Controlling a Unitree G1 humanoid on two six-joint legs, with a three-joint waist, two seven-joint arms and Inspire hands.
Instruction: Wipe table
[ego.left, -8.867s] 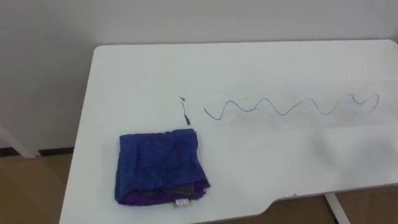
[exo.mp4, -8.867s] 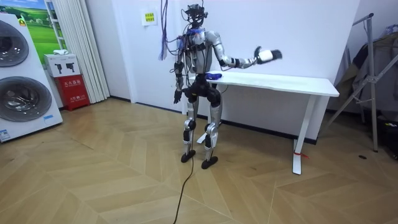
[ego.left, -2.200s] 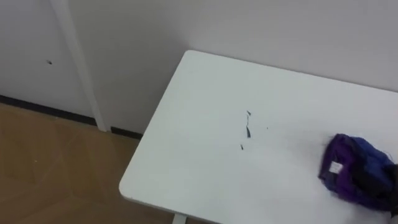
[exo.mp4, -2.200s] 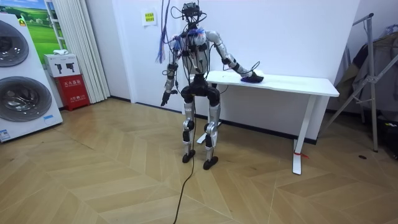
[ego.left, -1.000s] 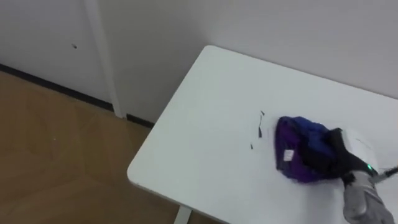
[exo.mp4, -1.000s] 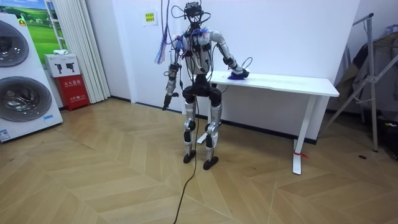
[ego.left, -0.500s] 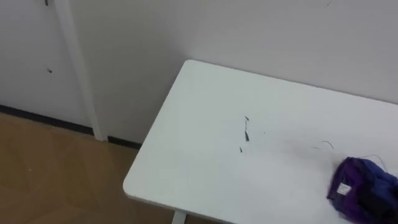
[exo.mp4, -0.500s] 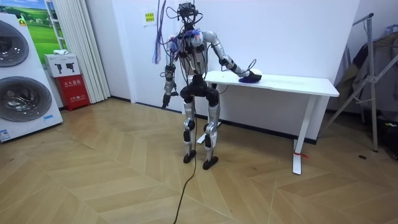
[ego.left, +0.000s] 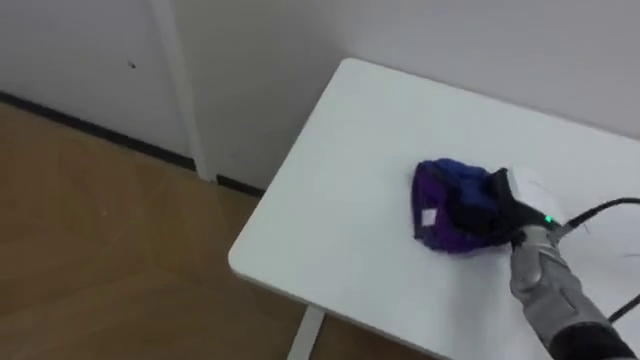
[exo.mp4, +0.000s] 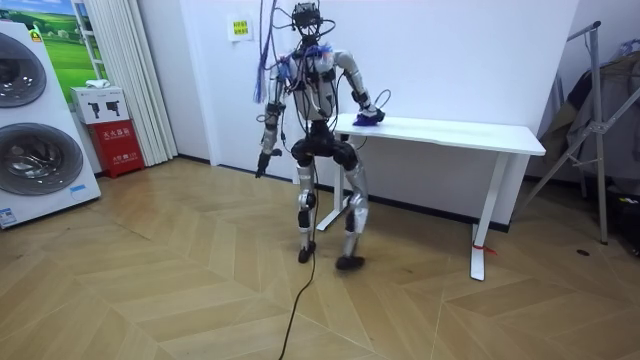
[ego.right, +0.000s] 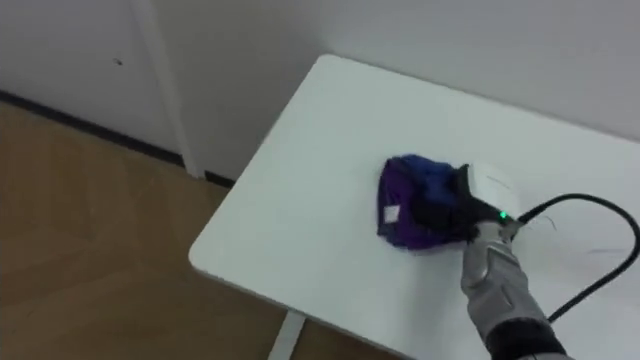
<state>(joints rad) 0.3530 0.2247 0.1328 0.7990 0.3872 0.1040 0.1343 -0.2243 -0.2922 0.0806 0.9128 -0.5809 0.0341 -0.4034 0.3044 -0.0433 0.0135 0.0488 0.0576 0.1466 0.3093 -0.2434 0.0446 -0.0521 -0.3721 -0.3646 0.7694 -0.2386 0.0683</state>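
The cloth (ego.left: 445, 205) has come back along the table (ego.left: 340, 190) since half a second ago: in the room view it was then further in from the end, and it now sits nearer the short end where the robot stands. The right hand (ego.left: 497, 203) has travelled with it, and the robot has shifted its footing, one leg now set out sideways along the table's front.

The cloth is a bunched blue and purple heap lying on the tabletop, near the short end and roughly midway between the front and back edges. A small white label shows on its purple side, facing the table's end. The right hand rests on top of the heap from the side away from that end, with its dark fingers curled down over the cloth and into its folds, so it has hold of the cloth; the forearm reaches in across the front edge.

The left hand (exo.mp4: 261, 164) hangs at the robot's side, well away from the table and below the level of its top; from here I cannot tell how its fingers stand.

The robot is on its feet at the table's end, its upper body turned toward the tabletop
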